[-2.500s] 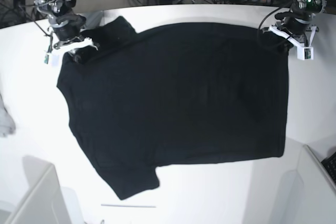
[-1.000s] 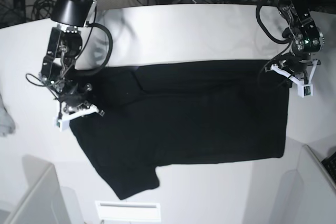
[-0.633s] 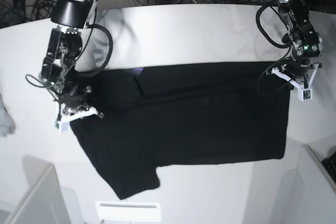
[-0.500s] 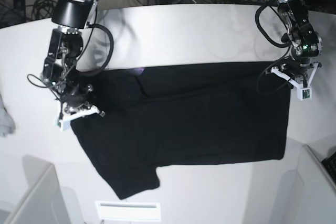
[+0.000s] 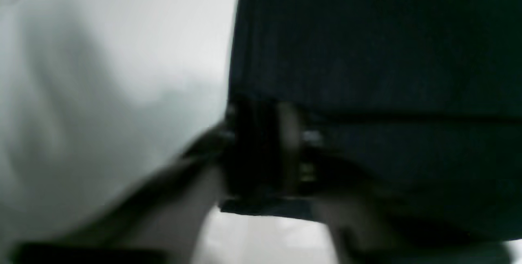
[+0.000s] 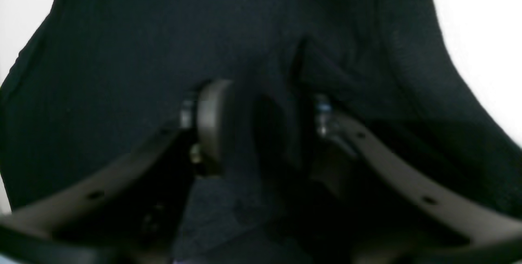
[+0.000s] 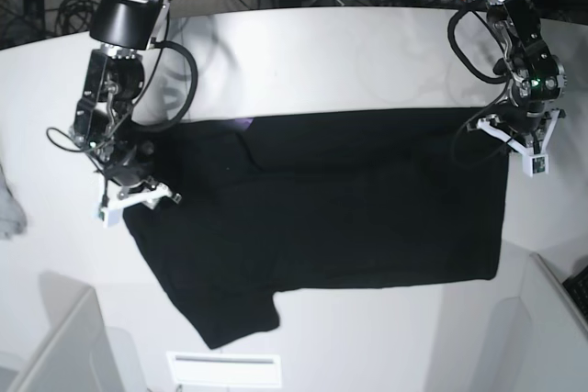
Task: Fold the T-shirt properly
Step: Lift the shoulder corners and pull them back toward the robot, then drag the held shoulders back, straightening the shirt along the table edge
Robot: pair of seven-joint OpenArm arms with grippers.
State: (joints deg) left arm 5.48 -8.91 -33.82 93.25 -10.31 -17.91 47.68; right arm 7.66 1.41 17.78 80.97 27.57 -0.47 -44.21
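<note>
One black T-shirt [image 7: 322, 218] lies spread on the white table [image 7: 349, 52], its near sleeve [image 7: 225, 314] flat and pointing toward the near edge, its far edge already turned over toward the near side so that a straight fold line runs left to right along the far side of the shirt. The step in hand looks like the first lengthwise fold, with two arms letting go of the far edge, now laid over the body of the shirt. At the left of the base view, the right gripper [image 7: 136, 192] sits at the shoulder end; its wrist view shows the pads [image 6: 214, 123] pressed onto a bunched ridge of black cloth, but it is opening to let go of the shirt. Farther back and on the right, the left gripper [image 7: 519, 140] is at the hem corner; its wrist view is blurred, yet dark cloth appears between its opening fingers [image 5: 287, 145]. The next move likely calls for both arms to let go fully and lift clear of the shirt. A sliver of light grey cloth [image 7: 9, 204] shows at the far-left edge, well apart.
</note>
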